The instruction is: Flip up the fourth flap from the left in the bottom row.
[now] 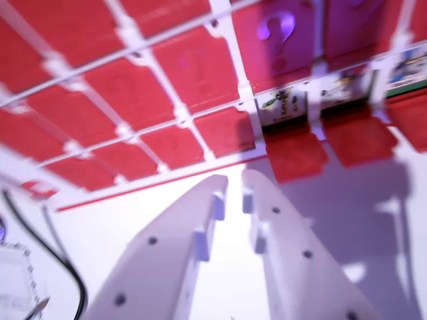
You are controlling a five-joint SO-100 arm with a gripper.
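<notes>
The board [133, 87] carries a grid of red flaps [193, 67] separated by a white frame [181, 113]. One upper flap [277, 40] shows a purple question mark on a magenta-red field. Two opened cells [283, 107] expose small multicoloured pictures with green and dark details; blur hides their content. The end effector [235, 190] is white with dark screw holes. The counter [220, 267] is white. A cable [47, 250] is black.

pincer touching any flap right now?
No: the pincer hangs over bare white surface below the red board, its tips short of the nearest flap, nothing between them.
</notes>
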